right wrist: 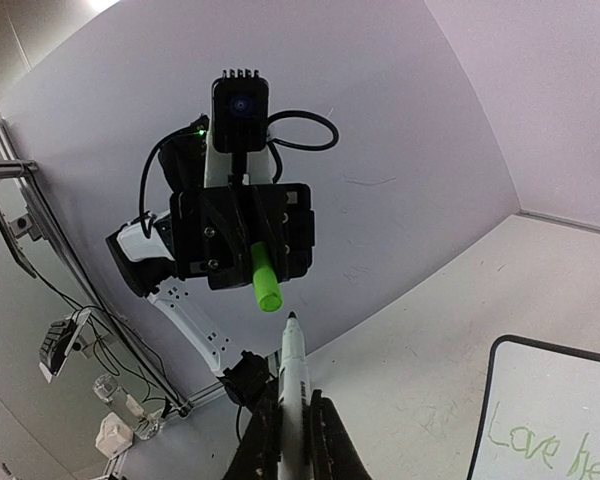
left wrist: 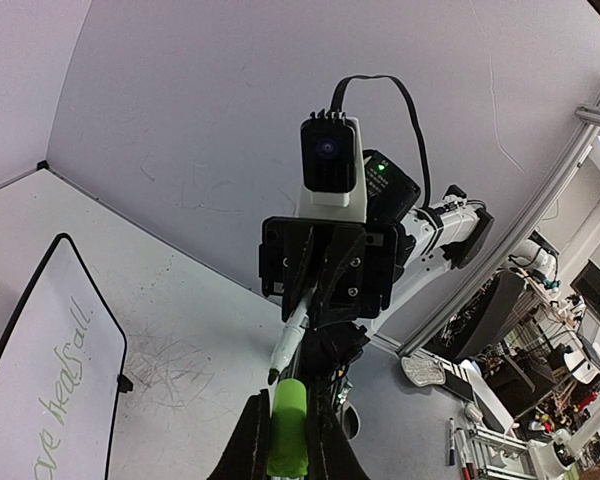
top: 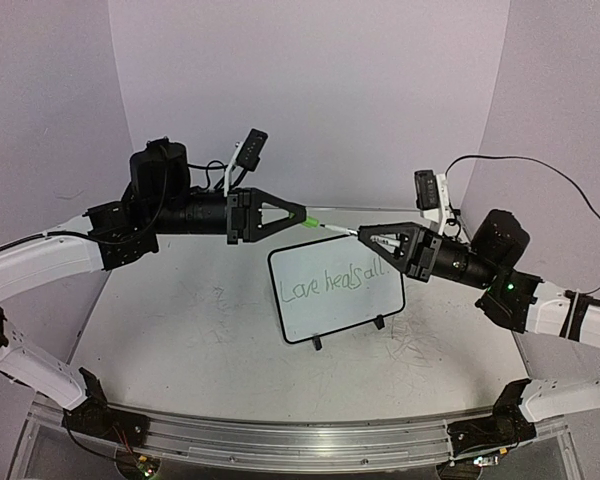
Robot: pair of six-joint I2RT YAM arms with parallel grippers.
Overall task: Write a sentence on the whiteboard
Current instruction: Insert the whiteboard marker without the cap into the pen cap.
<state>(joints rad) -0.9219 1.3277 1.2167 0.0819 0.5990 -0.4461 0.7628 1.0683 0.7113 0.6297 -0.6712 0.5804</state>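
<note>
We find the whiteboard point(top: 335, 290) standing on its two feet at the centre of the bench point(top: 180, 320), with green writing on its face. At 11 o'clock from the board, the left jaws pinch a green cap point(left wrist: 287, 425). At 1 o'clock, the right jaws pinch a white marker point(right wrist: 293, 375). Its bare tip points at the cap and lies close to it.

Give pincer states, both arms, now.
Left pincer: shut on the green cap.
Right pincer: shut on the marker.
</note>
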